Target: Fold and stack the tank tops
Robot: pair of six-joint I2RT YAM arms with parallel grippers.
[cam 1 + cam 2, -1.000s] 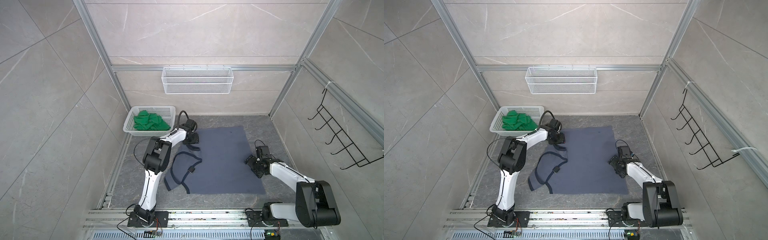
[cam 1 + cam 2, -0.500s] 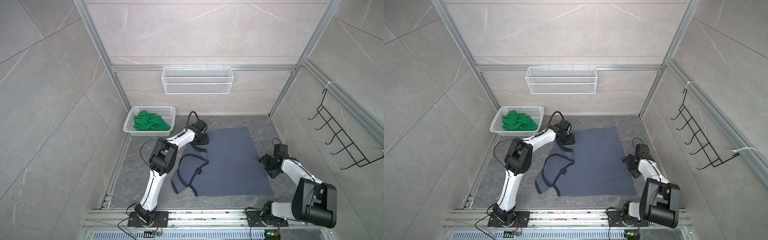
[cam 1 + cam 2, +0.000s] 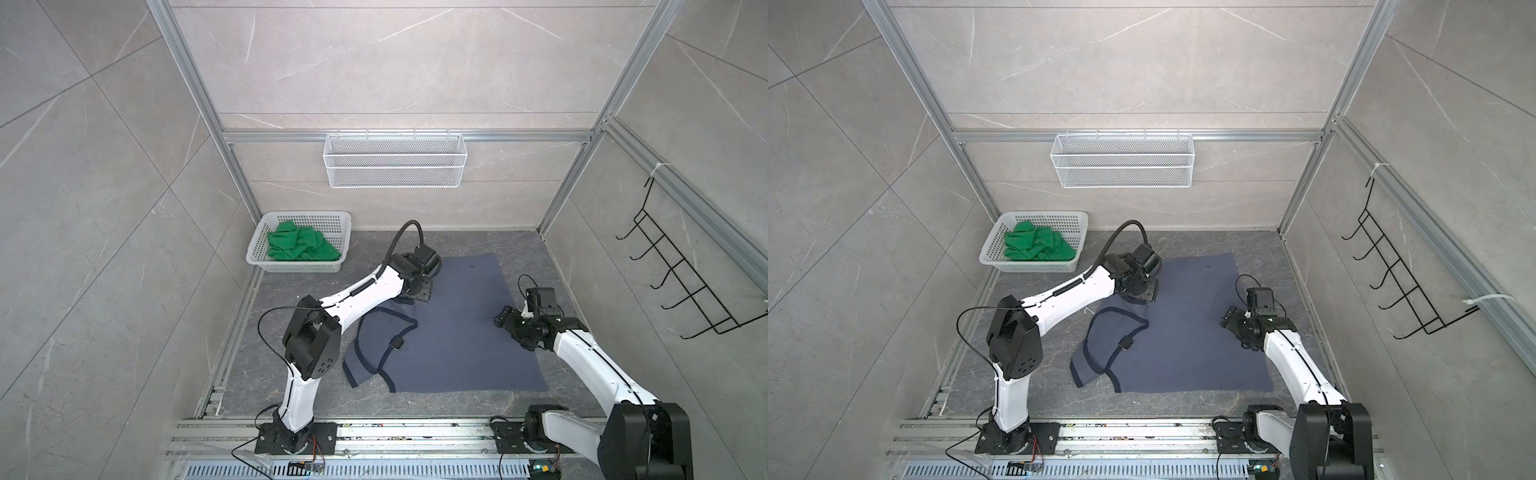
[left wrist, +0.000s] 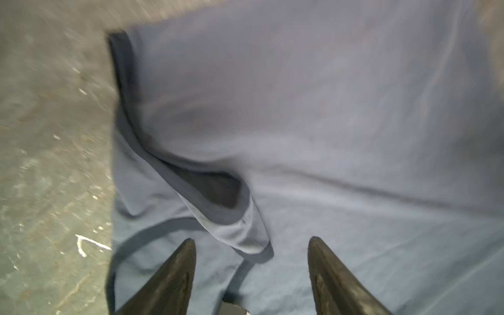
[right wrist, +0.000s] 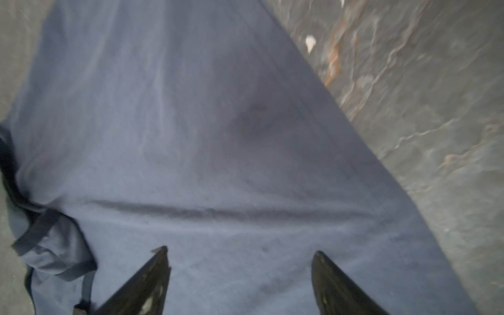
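Filling the basket: a crumpled green tank top lies inside the white basket in the far left corner, well apart from the other cloth.
floor left of the cloth: bare grey stone between the basket and the strap end, crossed overhead by the left arm.
left gripper: raised over the far left part of the blue tank top; jaws spread, nothing clamped. In the left wrist view a folded, dark-trimmed strap end lies just ahead of the fingertips, with the cloth's trimmed edge and bare stone beside it.
blue tank top: spread flat mid-floor; dark-trimmed straps folded back over the body at its left end; far, near and right edges run straight.
right gripper: over the cloth just inside its right edge; jaws released wide, holding nothing.
floor right of the cloth: a narrow bare strip between hem and wall frame.
hook rack: on the right wall, above the floor.
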